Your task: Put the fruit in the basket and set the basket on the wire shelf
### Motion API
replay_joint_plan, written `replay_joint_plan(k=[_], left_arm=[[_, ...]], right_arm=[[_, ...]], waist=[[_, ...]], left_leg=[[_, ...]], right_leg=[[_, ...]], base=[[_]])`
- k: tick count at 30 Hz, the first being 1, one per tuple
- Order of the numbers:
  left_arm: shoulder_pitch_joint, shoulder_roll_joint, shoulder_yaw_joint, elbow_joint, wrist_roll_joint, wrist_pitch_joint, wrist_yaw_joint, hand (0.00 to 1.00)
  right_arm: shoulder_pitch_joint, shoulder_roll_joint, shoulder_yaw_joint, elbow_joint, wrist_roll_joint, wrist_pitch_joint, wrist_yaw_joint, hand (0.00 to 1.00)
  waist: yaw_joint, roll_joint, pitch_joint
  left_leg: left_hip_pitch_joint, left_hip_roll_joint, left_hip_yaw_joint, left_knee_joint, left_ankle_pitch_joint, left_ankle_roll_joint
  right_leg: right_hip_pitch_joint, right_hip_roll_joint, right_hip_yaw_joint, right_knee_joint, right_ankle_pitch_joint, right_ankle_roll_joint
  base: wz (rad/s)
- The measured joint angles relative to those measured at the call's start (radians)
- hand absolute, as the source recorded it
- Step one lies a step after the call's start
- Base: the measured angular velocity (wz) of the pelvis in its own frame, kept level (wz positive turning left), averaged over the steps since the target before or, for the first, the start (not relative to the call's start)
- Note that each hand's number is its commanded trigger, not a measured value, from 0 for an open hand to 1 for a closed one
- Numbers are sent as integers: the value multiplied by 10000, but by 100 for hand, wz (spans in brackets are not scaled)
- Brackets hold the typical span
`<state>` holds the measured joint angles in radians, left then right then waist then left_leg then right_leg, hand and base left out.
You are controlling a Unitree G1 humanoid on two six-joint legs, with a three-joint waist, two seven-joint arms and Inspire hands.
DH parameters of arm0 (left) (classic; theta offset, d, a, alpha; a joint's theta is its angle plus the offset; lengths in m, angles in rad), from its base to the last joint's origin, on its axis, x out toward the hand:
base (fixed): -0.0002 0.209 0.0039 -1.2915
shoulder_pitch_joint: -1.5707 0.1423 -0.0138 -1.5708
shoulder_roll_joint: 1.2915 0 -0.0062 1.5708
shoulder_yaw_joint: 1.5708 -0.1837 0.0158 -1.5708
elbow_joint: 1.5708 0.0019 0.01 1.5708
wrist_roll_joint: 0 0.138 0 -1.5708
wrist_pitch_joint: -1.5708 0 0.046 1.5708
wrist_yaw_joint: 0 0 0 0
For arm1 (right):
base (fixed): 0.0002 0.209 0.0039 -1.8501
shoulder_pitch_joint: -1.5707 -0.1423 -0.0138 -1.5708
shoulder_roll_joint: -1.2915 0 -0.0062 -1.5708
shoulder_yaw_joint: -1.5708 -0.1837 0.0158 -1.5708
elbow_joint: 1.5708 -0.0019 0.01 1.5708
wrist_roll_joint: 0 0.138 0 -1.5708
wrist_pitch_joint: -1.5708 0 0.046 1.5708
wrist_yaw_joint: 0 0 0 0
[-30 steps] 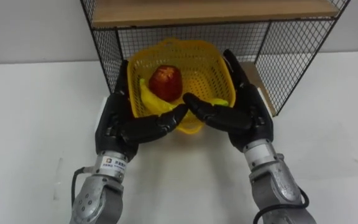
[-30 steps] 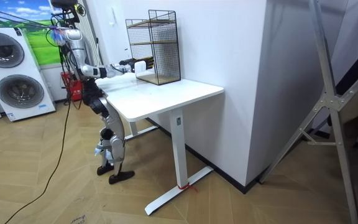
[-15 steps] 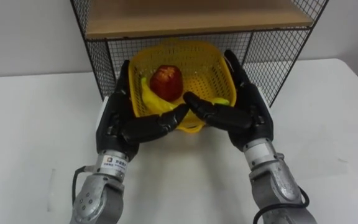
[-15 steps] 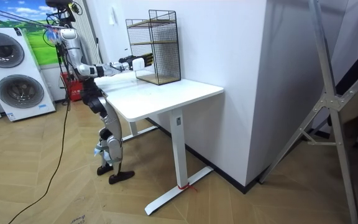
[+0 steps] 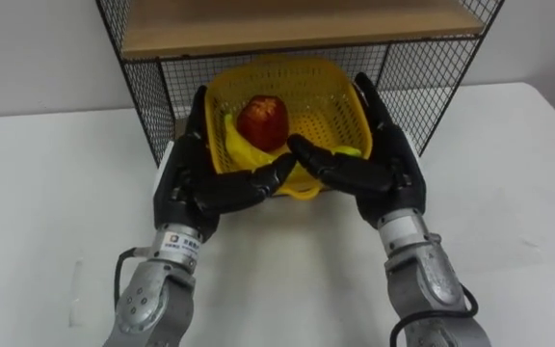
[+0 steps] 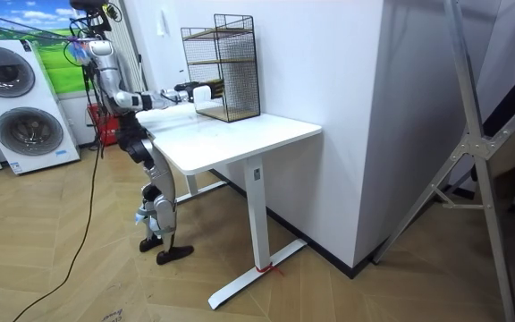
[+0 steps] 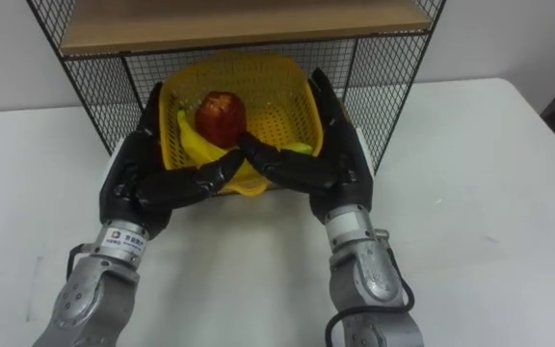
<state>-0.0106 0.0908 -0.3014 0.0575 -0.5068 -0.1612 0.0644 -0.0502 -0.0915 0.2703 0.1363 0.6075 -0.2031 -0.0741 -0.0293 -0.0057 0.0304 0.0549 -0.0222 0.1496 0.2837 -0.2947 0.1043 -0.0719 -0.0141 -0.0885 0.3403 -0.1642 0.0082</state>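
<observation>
A yellow mesh basket point(image 5: 308, 89) holds a red apple point(image 5: 262, 120) and a banana point(image 5: 243, 151); a small yellow-green fruit end point(image 5: 347, 151) lies at its right. Its back half sits inside the lower bay of the black wire shelf point(image 5: 160, 96), under the wooden board point(image 5: 287, 24). My left hand point(image 5: 186, 181) and right hand point(image 5: 395, 166) cradle it from both sides. Their straight fingers lie along its walls, and their thumbs meet over its front rim. In the right eye view the basket point(image 7: 270, 85) lies between the left hand point(image 7: 133, 185) and right hand point(image 7: 347, 159).
The shelf point(image 6: 222, 67) stands at the far end of a white table point(image 6: 240, 134) against the wall. I stand at the table's end by the room view's left. Bare tabletop point(image 5: 46, 193) lies on either side of my arms. Washing machines point(image 6: 12, 107) stand behind me.
Both hands have carried the basket a little deeper under the wooden board. The eye view has shifted as well.
</observation>
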Motion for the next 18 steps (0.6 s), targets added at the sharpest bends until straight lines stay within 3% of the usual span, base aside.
replay_joint_plan(k=[9,14,18], left_arm=[[-1519,-123,478,1334,-28,1360,421,0],[-2996,-624,1144,2468,-140,1901,804,0],[-3684,-722,1415,3096,-422,2316,1071,0]], right_arm=[[-1762,58,-382,1794,253,1293,-487,0],[-2727,107,-596,2013,532,1935,-922,0],[-3680,91,-753,2740,779,2434,-1155,0]], waist=[[83,-89,-34],[134,-143,-52],[149,-229,-100]], left_leg=[[148,-14,-99,10,136,-16],[377,-5,-113,-117,227,-47],[452,-12,-113,-156,275,-71]], right_leg=[[216,-63,-123,-247,68,-35],[420,-88,-190,-345,122,-68],[481,-87,-196,-345,131,-83]], base=[[3],[1],[0]])
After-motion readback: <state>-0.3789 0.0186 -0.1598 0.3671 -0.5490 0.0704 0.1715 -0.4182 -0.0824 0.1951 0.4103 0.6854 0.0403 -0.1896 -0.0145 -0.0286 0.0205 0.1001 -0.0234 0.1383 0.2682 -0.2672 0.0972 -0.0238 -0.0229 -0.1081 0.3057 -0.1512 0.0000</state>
